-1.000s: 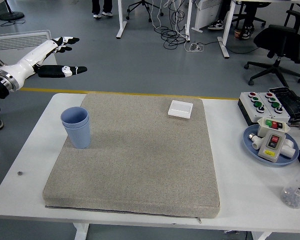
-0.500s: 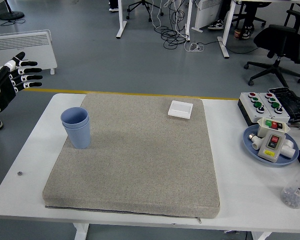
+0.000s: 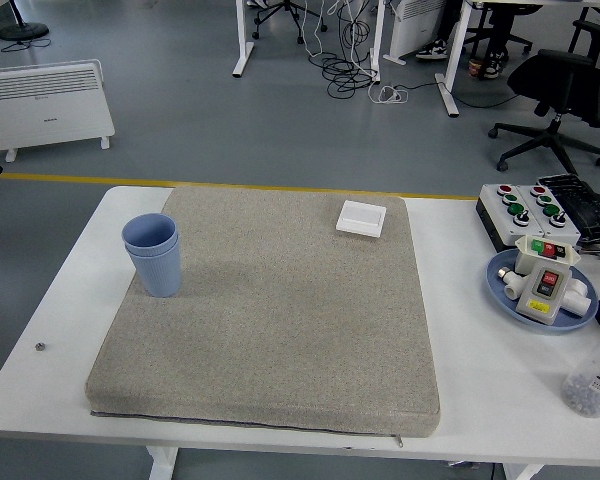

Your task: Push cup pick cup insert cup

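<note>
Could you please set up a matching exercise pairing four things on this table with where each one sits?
Things:
1. blue cups
2. white square lid
3. blue plate
4. small bottle

Places:
A. far edge of the grey mat, right of middle
B. table's near right corner
C. left side of the mat, stacked one inside the other
D. right side of the table, off the mat, carrying switch boxes

Pairs: 1-C, 2-A, 3-D, 4-B

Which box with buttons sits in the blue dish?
The small pale box with a red switch and a yellow label sits in the blue dish. The two bigger button boxes stand behind it on the table.
</note>
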Controlling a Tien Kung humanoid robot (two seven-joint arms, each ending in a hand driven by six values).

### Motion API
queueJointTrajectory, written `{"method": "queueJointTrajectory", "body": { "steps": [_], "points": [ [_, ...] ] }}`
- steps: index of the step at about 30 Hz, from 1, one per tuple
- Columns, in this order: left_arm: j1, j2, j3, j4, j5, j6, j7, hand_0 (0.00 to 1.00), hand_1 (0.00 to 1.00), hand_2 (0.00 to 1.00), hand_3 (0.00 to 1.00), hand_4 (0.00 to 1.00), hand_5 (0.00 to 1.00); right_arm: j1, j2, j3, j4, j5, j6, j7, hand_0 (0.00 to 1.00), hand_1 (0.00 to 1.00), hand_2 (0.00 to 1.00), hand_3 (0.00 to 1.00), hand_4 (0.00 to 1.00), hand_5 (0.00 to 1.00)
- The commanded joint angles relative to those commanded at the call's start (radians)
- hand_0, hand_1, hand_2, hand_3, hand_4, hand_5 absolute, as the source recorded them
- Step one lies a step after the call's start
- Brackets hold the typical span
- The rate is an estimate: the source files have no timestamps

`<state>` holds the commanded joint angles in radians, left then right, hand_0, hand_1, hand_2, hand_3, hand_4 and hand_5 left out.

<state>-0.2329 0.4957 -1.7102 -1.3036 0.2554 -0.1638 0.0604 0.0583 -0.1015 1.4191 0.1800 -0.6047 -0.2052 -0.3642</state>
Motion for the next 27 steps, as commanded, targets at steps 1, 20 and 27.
{"method": "queueJointTrajectory", "body": {
  "steps": [1,20,27],
  "points": [
    [0.008,-0.011,0.0,0.002,0.017,0.002,-0.006,0.676,0.682,0.676,0.645,0.707,0.998,0.0,0.0,0.0,0.0,0.001,0.0,0.0,0.677,0.617,0.643,0.608,0.147,0.565],
    [0.066,-0.13,0.024,0.106,0.183,0.023,-0.097,0.692,0.709,0.697,0.6,0.667,0.998,0.008,-0.004,-0.001,0.0,-0.006,0.001,0.0,0.677,0.615,0.641,0.608,0.148,0.566],
    [0.057,-0.148,0.028,0.128,0.193,0.027,-0.104,0.699,0.725,0.716,0.6,0.666,0.998,0.016,-0.004,0.002,0.0,-0.011,0.002,0.001,0.677,0.617,0.641,0.608,0.148,0.565]
  ]
}}
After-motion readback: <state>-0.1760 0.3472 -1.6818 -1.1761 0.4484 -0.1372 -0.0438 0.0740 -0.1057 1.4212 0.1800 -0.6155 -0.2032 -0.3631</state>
